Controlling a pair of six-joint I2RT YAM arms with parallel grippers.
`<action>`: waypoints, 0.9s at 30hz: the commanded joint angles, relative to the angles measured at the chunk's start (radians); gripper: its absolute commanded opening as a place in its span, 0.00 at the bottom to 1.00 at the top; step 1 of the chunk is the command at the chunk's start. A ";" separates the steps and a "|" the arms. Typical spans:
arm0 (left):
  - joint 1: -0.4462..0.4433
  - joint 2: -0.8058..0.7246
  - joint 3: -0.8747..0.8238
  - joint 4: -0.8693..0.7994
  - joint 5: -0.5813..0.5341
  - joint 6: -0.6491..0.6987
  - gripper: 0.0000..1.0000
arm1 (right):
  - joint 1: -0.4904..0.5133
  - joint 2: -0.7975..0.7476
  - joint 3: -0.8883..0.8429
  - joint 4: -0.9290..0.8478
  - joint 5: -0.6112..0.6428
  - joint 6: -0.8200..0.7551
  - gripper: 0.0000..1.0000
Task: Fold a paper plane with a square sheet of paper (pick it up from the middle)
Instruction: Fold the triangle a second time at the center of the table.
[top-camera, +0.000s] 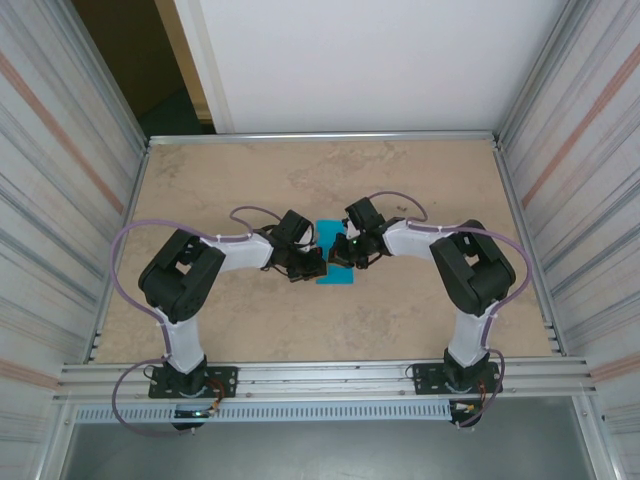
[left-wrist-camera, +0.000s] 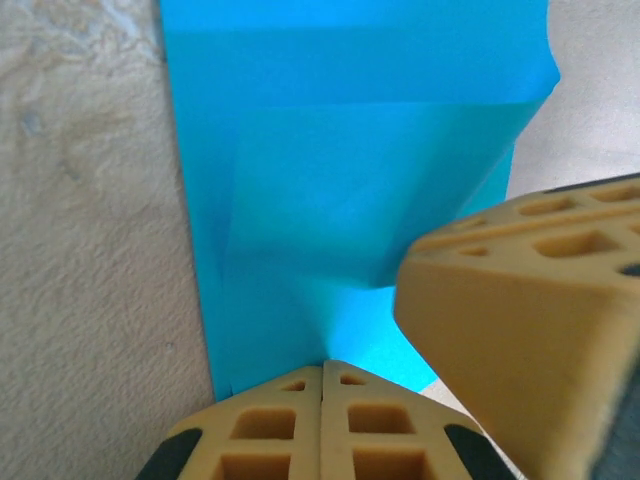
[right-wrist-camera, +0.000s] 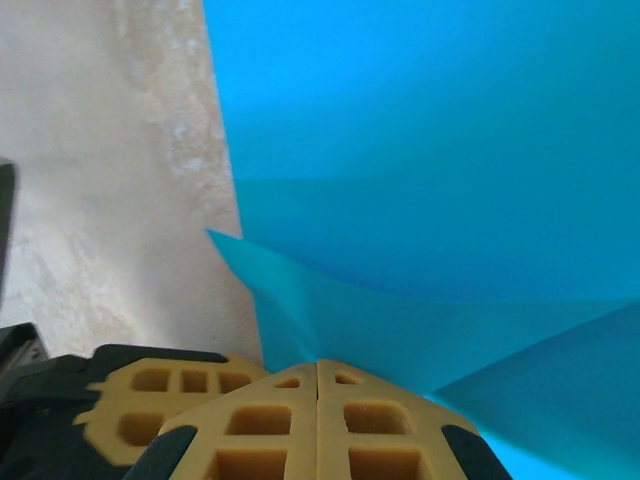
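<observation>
Blue paper (top-camera: 336, 276) mid table (top-camera: 420, 330), left gripper (left-wrist-camera: 322, 372) and right gripper (right-wrist-camera: 318, 368) both pinching its raised folds (tips close together), open room all round

**Three cameras on one desk**

The top camera sits high above and behind the arm bases, facing 12 o'clock and down over the whole desk (top-camera: 250, 180). Each wrist camera looks out past its own jaws, very near the surface. All three views share the blue paper (top-camera: 330, 255) at the desk's centre.
</observation>
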 joint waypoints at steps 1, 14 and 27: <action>0.002 0.012 -0.031 -0.057 -0.029 0.008 0.01 | -0.007 0.034 0.016 -0.032 0.009 -0.010 0.01; 0.023 -0.040 0.006 0.008 0.058 -0.038 0.06 | -0.039 0.054 -0.023 -0.043 0.032 -0.020 0.00; 0.023 0.020 -0.009 -0.084 -0.003 -0.032 0.04 | -0.037 0.026 -0.010 -0.035 0.030 -0.043 0.00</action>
